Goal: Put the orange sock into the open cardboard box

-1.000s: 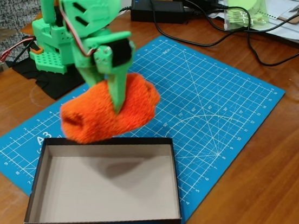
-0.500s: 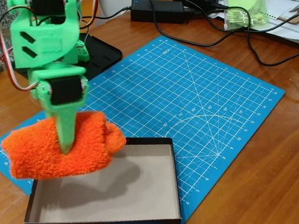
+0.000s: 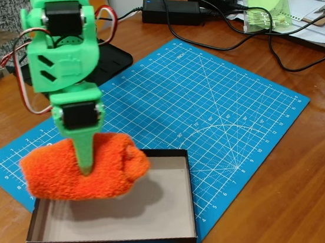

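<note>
In the fixed view my gripper (image 3: 86,162) was clamped on the orange sock (image 3: 82,174), one green finger (image 3: 85,153) pressed down its front. The sock hung over the open cardboard box (image 3: 189,217), above the corner at about ten o'clock, its left end sticking out past the box wall. It seemed clear of the box floor, though the angle left me unsure. The box sat on the blue cutting mat (image 3: 211,110), toward seven o'clock.
</note>
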Controlling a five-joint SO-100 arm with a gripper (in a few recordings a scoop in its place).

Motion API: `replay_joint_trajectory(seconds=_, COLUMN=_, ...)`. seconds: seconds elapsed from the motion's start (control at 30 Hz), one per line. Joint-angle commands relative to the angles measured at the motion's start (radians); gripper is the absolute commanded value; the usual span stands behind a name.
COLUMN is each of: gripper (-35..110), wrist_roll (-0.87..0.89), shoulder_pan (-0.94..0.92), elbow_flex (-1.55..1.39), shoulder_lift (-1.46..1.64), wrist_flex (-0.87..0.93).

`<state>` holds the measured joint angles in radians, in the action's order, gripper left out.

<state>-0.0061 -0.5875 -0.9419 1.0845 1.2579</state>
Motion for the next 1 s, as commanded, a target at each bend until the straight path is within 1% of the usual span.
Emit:
replay_joint_trajectory(seconds=0.0, gripper=0, wrist_roll=0.034, shoulder_pan=0.026, elbow_flex=0.054, shoulder_lift=0.009, wrist_flex=0.0)
replay_joint_trajectory(seconds=0.3, gripper=1, wrist_roll=0.049, shoulder_pan=0.029, elbow_flex=0.083, shoulder_lift=-0.032, wrist_flex=-0.002)
replay_joint_trajectory(seconds=0.37, gripper=13, wrist_roll=0.038, shoulder_pan=0.026, elbow_flex=0.083, shoulder_lift=-0.04, wrist_flex=-0.002)
replay_joint_trajectory(seconds=0.4, gripper=15, wrist_roll=0.023, shoulder_pan=0.026, elbow_flex=0.083, shoulder_lift=-0.041, wrist_flex=-0.002)
replay_joint_trajectory(seconds=0.5, gripper=28, wrist_roll=0.014, shoulder_pan=0.014, elbow_flex=0.078, shoulder_lift=-0.044, wrist_flex=0.002)
replay_joint_trajectory(seconds=0.63, gripper=31, wrist_roll=-0.003, shoulder_pan=0.011, elbow_flex=0.084, shoulder_lift=-0.044, wrist_flex=0.055)
replay_joint_trajectory(seconds=0.73, gripper=31, wrist_roll=-0.015, shoulder_pan=0.014, elbow_flex=0.066, shoulder_lift=-0.025, wrist_flex=0.072)
replay_joint_trajectory(seconds=0.9, gripper=28, wrist_roll=-0.041, shoulder_pan=0.017, elbow_flex=0.069, shoulder_lift=0.02, wrist_flex=0.081)
replay_joint_trajectory(seconds=0.93, gripper=24, wrist_roll=-0.041, shoulder_pan=0.02, elbow_flex=0.069, shoulder_lift=0.032, wrist_flex=0.081)
replay_joint_trajectory(seconds=0.97, gripper=15, wrist_roll=-0.035, shoulder_pan=0.023, elbow_flex=0.069, shoulder_lift=0.043, wrist_flex=0.083)
